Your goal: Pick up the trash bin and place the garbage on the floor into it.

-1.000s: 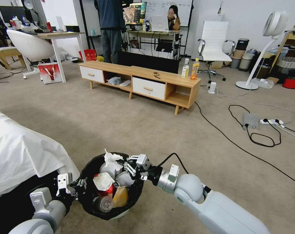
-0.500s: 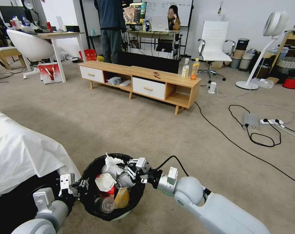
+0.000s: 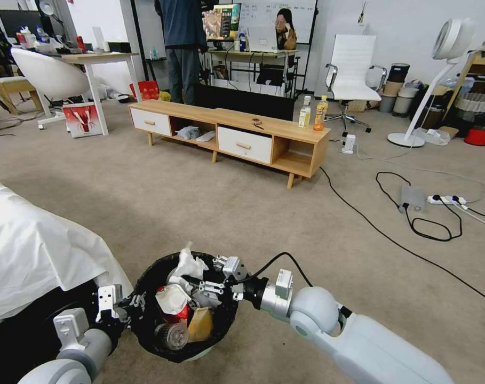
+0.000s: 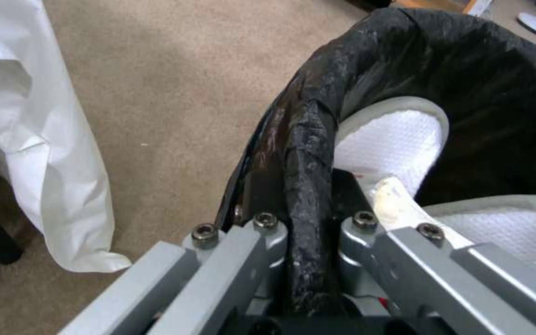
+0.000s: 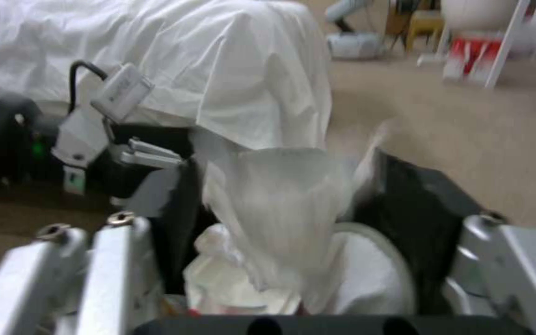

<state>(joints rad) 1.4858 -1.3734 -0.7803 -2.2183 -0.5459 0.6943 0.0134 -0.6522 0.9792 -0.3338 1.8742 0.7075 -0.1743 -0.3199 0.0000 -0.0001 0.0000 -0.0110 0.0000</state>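
Observation:
The trash bin (image 3: 146, 325), round and lined with a black bag, hangs just above the floor (image 3: 210, 213) at the bottom of the head view. My left gripper (image 3: 131, 305) is shut on its near-left rim; in the left wrist view the left gripper (image 4: 308, 218) pinches the bag-covered rim of the bin (image 4: 466, 70). Inside lies garbage: a red-white wrapper (image 3: 170, 296), a brown paper bag (image 3: 199, 322) and a clear bottle (image 3: 173, 335). My right gripper (image 3: 202, 280) hovers open over the bin's far side. A white tissue (image 3: 191, 264) hangs loose between the right gripper's (image 5: 305, 218) spread fingers.
White-sheeted furniture (image 3: 34, 250) stands close on the left. A low wooden bench (image 3: 226, 133) with two drink bottles (image 3: 312, 113) lies ahead. Black cables (image 3: 413, 224) and a power strip (image 3: 445, 200) cross the carpet on the right, near a standing fan (image 3: 429, 80).
My right gripper has dipped lower into the bin's mouth and turned. The white tissue has shifted slightly toward the bin's middle. The left gripper keeps its hold on the rim.

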